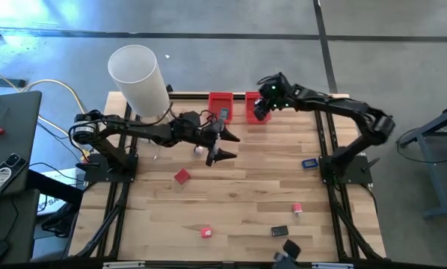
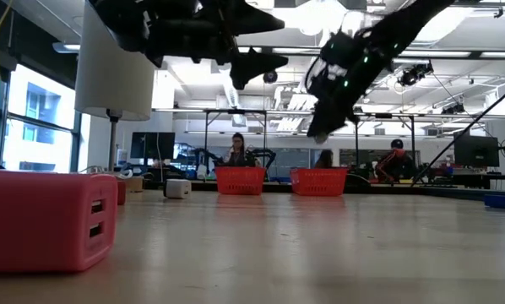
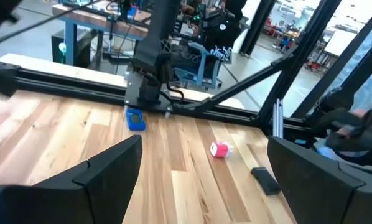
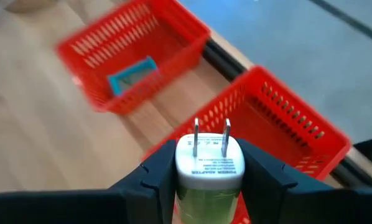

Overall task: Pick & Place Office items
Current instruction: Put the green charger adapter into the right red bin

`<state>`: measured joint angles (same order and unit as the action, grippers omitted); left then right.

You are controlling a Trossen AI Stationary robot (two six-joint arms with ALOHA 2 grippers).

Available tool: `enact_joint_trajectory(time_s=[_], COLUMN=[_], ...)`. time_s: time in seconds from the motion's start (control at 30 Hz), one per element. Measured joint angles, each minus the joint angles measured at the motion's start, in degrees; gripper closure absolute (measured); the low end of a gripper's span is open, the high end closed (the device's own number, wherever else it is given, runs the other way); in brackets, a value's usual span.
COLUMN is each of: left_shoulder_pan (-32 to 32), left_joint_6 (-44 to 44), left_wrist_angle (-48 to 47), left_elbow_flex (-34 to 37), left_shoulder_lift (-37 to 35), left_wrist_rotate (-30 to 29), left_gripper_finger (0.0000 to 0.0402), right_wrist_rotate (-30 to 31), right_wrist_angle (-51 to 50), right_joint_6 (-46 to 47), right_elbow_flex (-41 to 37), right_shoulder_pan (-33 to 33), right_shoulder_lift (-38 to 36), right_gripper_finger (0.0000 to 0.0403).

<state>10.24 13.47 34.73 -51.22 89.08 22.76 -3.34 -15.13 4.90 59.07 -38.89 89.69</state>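
Observation:
My right gripper hangs over the right red bin, shut on a white plug adapter with two metal prongs. The left red bin holds a teal piece. My left gripper stands open above the table's middle, nothing between its fingers. Small items lie on the wood: a red one, a white one, a blue one, a pink one, another red one and a black one. My right gripper pinches the white adapter's body by its two sides between the two fingers. The fingers slant downward toward the far edge, and the prongs point forward past the fingertips. The adapter is lifted clear, above the right bin's rim.
A tall white cylinder stands at the far left, beside the left arm. Both bins sit at the table's far edge. In the low view a red block lies close to the camera. People sit in the room beyond the table.

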Motion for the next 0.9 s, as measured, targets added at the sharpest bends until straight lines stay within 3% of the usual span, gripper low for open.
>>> enact_joint_trajectory(time_s=[0.47,0.73,0.9], left_shoulder_pan=[-0.4,-0.2,-0.2], left_joint_6=[0.0,-0.4,-0.5], left_wrist_angle=[-0.6,-0.4,-0.4], left_elbow_flex=[0.0,0.0,0.0], left_shoulder_lift=[0.0,0.0,0.0], left_wrist_rotate=[0.0,-0.5,-0.5], left_gripper_finger=[0.0064,0.0064,0.0064], right_wrist_rotate=[0.2,-0.1,-1.7], right_wrist_angle=[6.7,9.3,11.2], right_joint_6=[-0.6,-0.6,-0.6], right_elbow_flex=[0.0,0.4,0.4], right_shoulder_pan=[-4.0,-5.5,-5.6], right_shoulder_lift=[12.5,15.7,15.8], right_gripper_finger=[0.0271,0.0267,0.0242])
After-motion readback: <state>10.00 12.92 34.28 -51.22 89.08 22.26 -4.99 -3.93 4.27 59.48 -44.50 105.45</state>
